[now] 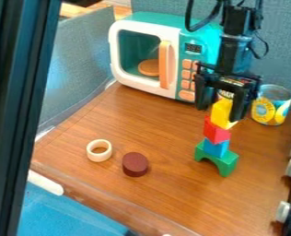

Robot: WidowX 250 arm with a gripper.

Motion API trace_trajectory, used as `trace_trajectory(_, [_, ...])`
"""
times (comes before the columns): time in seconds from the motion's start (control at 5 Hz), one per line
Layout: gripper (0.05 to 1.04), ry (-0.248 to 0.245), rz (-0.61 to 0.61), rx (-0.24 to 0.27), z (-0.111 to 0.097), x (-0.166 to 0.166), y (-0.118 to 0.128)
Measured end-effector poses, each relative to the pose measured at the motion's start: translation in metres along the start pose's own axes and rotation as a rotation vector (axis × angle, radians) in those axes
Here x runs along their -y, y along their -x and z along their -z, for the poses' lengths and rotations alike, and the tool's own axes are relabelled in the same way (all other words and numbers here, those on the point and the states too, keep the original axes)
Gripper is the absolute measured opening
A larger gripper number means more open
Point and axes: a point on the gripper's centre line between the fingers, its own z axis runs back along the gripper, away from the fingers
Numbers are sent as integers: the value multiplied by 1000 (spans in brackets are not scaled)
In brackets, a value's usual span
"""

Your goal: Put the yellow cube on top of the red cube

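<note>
The black gripper [223, 107] hangs at the upper right, shut on the yellow cube [222, 114]. Its fingers stand at the left and right sides of the yellow cube, whose upper part is partly hidden beneath the gripper's body. Directly below, the red cube [216, 131] tops a small stack, slightly tilted in view. The yellow cube's lower end meets or overlaps the red cube's top; whether its weight rests there I cannot tell.
Under the red cube are a blue cube [215, 147] and a green arch [225, 162]. A can [271, 105] stands right of the gripper, a toy microwave [145, 86] behind. A pale ring [90, 151] and a dark red cylinder [135, 165] lie left.
</note>
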Motion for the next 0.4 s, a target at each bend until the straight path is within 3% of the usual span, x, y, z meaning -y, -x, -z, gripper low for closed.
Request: trace_trajectory(0.4, [1000, 52, -55, 75, -18, -19, 6])
